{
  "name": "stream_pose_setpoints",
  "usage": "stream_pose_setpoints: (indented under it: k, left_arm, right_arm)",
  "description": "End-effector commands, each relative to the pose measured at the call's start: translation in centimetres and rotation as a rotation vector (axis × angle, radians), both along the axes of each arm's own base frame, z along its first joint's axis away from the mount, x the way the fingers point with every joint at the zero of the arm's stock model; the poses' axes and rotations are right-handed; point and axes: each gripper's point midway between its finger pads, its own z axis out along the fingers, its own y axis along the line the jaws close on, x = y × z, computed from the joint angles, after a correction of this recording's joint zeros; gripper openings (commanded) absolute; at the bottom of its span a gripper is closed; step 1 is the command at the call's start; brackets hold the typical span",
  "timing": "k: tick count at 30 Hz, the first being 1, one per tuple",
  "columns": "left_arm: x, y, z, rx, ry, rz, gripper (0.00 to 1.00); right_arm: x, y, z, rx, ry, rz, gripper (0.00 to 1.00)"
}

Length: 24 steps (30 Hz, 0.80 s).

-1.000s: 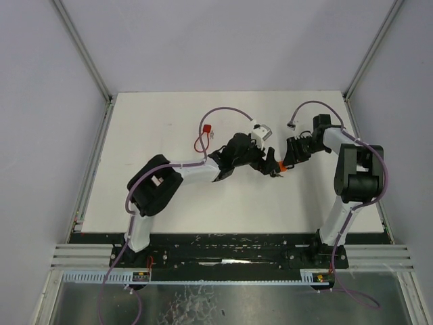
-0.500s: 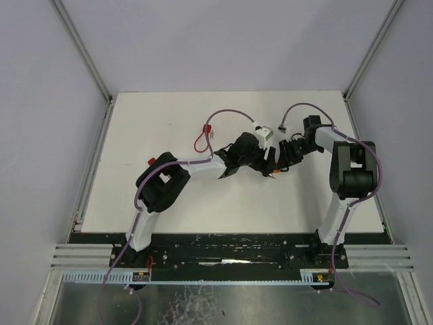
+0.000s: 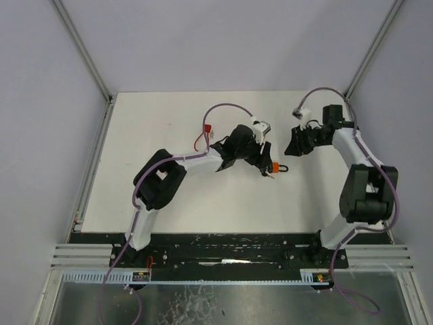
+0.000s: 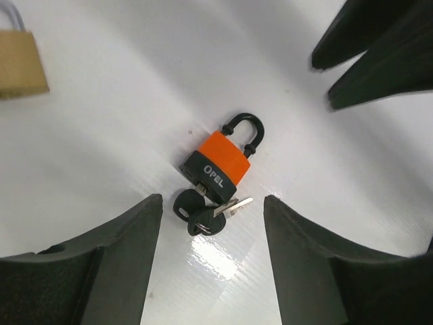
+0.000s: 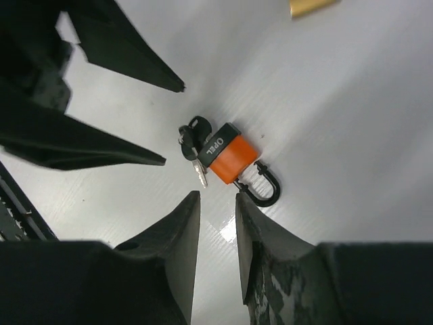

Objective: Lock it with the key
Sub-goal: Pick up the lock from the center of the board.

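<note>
Brass padlock (image 4: 20, 64) and red cord (image 3: 200, 141) on white table (image 3: 155, 196)

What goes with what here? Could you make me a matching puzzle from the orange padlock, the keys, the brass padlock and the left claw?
Things:
1. orange padlock
2. keys
3. brass padlock
4. left claw

Descriptions:
A. open, holding nothing
B. black shackle, lying flat
C. only partly in view, at the picture's edge
D. black heads, bunched at the lock's base

Pairs: 1-B, 2-D, 3-C, 4-A
</note>
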Motion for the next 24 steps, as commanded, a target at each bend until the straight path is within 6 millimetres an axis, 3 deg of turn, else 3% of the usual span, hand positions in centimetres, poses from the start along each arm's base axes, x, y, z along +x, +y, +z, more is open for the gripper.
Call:
stream_pose_setpoints:
  k: [1, 5, 8, 10, 13, 20, 24]
  left_arm:
    - [0.1, -0.2, 7.4, -0.033, -0.233, -0.265, 0.61]
    - [-1.7, 0.6, 9.3, 0.018, -0.519, -0.53, 0.67]
    - [-2.3, 1.8, 6.8, 0.156, -0.661, -0.712, 0.74]
    - [-2.2, 2.3, 4.6, 0.231, -0.649, -0.79, 0.75]
    - [-2.1, 1.9, 2.2, 0.263, -0.623, -0.884, 0.75]
    - [-0.8, -0.8, 1.3, 0.222, -0.634, -0.958, 0.77]
    - [-0.6, -1.7, -0.1, 0.264, -0.564, -0.902, 0.77]
  right_arm:
    - [-0.3, 0.1, 8.4, 0.074, -0.278, 0.035, 0.35]
    - [-1.7, 0.5, 13.5, 0.087, -0.443, 0.034, 0.37]
    - [-2.9, 1.0, 15.6, 0.105, -0.503, 0.043, 0.42]
    - [-3.3, 0.8, 15.4, 0.104, -0.508, 0.024, 0.44]
    - [-3.4, 0.1, 13.3, 0.102, -0.5, -0.002, 0.47]
    - [-2.6, -2.3, 11.3, 0.095, -0.426, -0.07, 0.48]
    - [-2.6, -2.6, 10.9, 0.097, -0.429, -0.085, 0.48]
